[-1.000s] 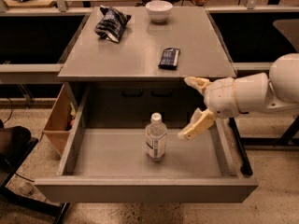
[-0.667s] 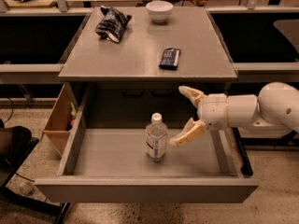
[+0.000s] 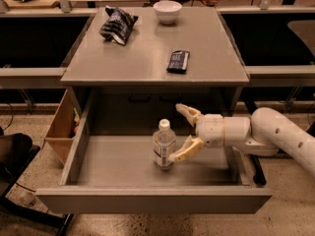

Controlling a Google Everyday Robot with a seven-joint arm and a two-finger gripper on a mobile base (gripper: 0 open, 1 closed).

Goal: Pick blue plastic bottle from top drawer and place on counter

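The blue plastic bottle (image 3: 163, 145) stands upright in the middle of the open top drawer (image 3: 152, 200); it is clear with a white cap and a pale label. My gripper (image 3: 180, 133) reaches in from the right, level with the bottle, with its fingers spread open. The lower finger (image 3: 184, 150) is at the bottle's right side, touching or nearly touching it; the upper finger (image 3: 187, 113) is behind and to the right. The counter (image 3: 152, 53) is the grey cabinet top above the drawer.
On the counter lie a dark crumpled snack bag (image 3: 118, 24) at the back left, a white bowl (image 3: 167, 11) at the back, and a small dark packet (image 3: 178, 61) right of centre. A cardboard box (image 3: 63, 127) stands left of the drawer.
My arm has moved left and down into the drawer, bringing the open gripper from the drawer's right side up against the bottle. The bottle has not moved.
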